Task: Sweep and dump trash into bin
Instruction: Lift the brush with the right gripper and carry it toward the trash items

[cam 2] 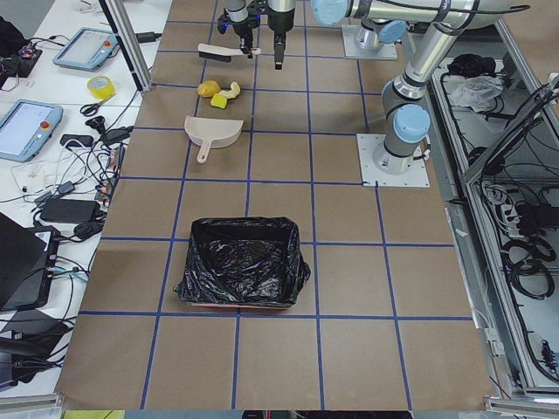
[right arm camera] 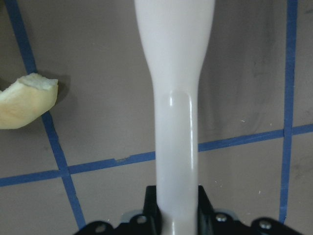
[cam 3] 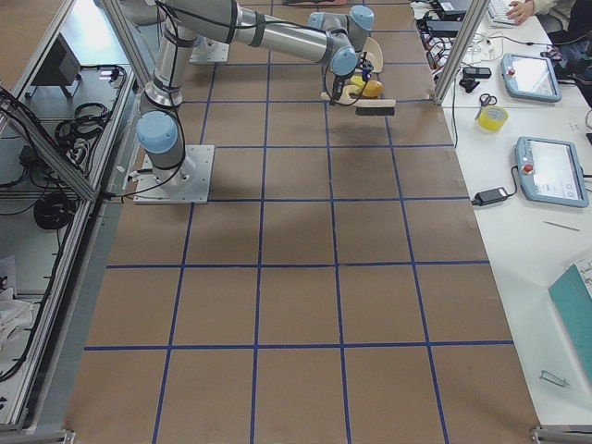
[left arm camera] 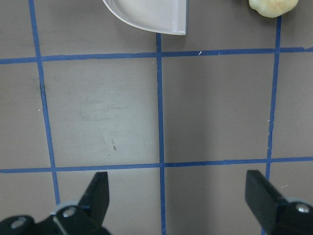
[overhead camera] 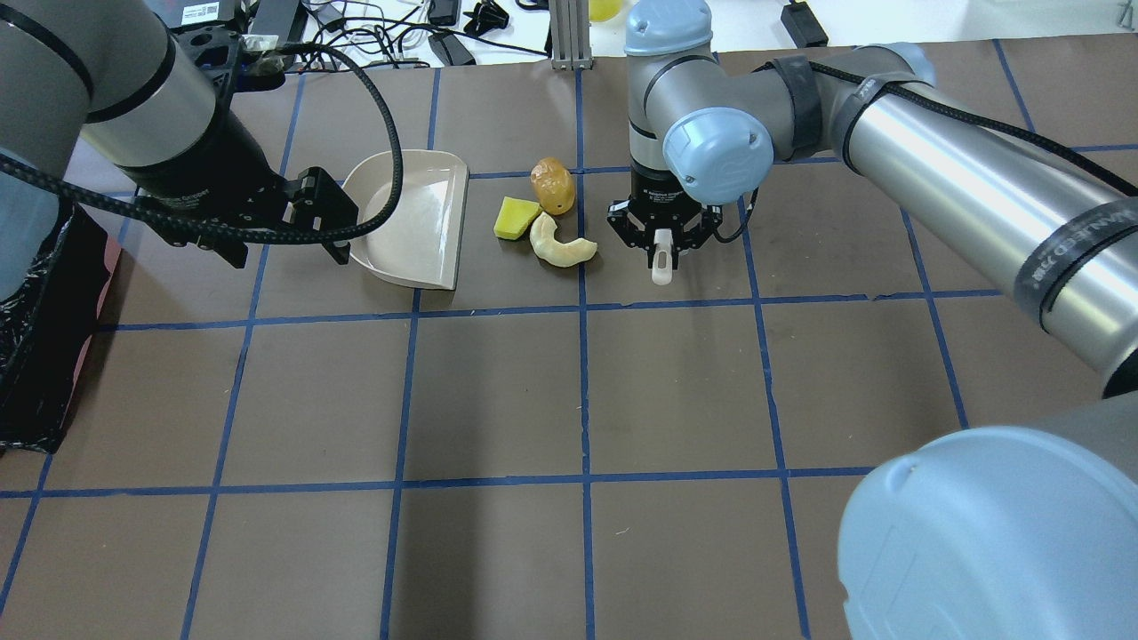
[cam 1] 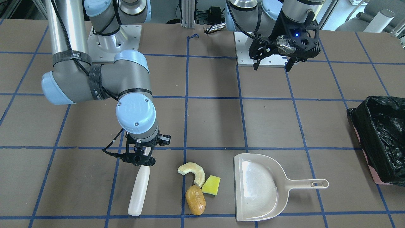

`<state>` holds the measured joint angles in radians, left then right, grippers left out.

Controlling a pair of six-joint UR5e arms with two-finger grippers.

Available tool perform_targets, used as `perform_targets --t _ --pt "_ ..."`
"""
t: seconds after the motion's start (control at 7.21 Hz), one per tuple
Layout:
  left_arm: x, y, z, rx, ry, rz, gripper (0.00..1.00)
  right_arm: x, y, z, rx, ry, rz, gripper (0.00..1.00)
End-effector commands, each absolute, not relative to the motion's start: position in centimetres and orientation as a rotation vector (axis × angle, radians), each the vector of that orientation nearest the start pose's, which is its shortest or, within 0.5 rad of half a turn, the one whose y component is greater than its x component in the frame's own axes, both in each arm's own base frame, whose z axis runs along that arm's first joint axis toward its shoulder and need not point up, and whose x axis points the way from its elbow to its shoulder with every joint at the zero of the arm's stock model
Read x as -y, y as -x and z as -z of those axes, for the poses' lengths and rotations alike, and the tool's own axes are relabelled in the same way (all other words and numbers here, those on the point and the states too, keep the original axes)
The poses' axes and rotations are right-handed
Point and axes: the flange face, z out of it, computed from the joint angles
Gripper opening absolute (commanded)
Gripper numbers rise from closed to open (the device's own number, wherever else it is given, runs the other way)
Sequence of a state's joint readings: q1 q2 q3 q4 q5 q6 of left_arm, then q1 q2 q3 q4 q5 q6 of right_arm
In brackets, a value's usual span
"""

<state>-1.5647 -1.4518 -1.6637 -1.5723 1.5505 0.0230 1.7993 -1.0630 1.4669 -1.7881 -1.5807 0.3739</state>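
Note:
The trash lies together on the table: a pale crescent slice, a yellow wedge and a tan-brown lump. My right gripper is shut on the handle of a white brush, just beside the trash on the side away from the beige dustpan. The right wrist view shows the handle and the crescent's tip. My left gripper is open and empty, raised near its base. The pink bin with a black bag stands at the table's end on my left.
The dustpan lies flat with its open mouth toward the trash and its handle toward the bin. The left wrist view shows its corner above bare table with blue tape lines. Tablets and cables lie on a side desk.

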Motion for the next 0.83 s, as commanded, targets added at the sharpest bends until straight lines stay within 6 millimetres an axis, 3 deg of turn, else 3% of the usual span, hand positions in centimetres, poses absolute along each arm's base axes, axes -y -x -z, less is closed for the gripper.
perform_targets --t 0.0,0.69 --pt "44.7 13.5 -49.4 -3.181 -0.025 0.028 1.00 59.8 -28.2 -25.9 -3.158 -0.233 -0.295 0.00" --pt "44.9 13.7 -49.1 -3.208 -0.052 0.015 1.00 59.7 -29.2 -25.2 -3.161 -0.199 -0.280 0.00"
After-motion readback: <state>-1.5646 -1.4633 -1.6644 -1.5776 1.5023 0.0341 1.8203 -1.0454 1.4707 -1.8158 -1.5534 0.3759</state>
